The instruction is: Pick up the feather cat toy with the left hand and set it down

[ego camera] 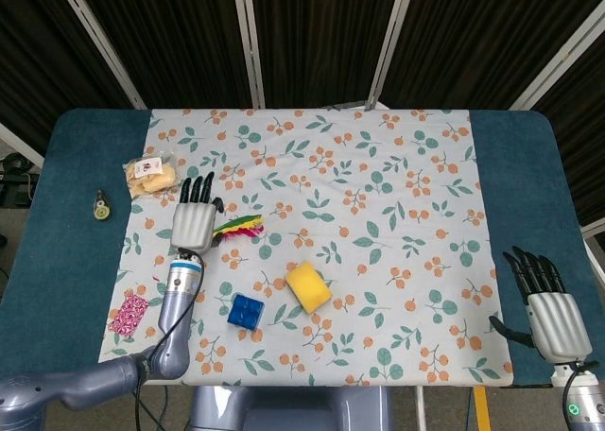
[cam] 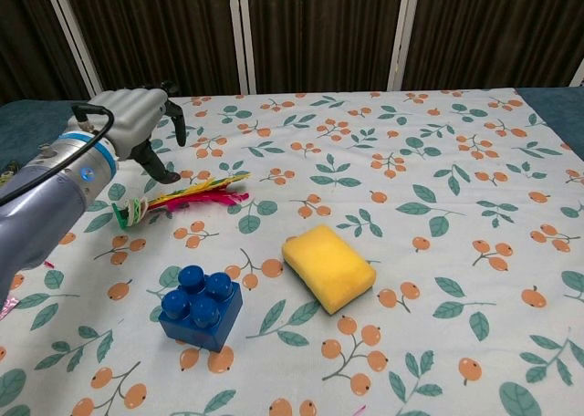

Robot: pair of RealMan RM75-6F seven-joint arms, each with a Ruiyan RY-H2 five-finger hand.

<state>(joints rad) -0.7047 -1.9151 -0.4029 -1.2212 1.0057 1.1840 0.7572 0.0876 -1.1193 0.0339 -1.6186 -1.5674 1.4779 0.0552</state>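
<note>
The left hand, fingers spread, hovers over the feather cat toy's left end.

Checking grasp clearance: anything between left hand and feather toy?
No. The chest view shows the open left hand hovering over the feather cat toy, with only bare floral cloth around it.

Backdrop: dark, vertically pleated curtain spans the full far side in both views. Pale metal struts cross in front of it, slanting in the head view and upright in the chest view.

Furniture: one table with a dark teal top, rounded far corners. A pale cloth printed with orange berries and green leaves covers its middle, leaving teal strips bare at both ends.

Floor: grey, visible only in slivers past the table's ends; a yellow mark shows at the near edge.

Lighting: even, with soft, short shadows.
</note>
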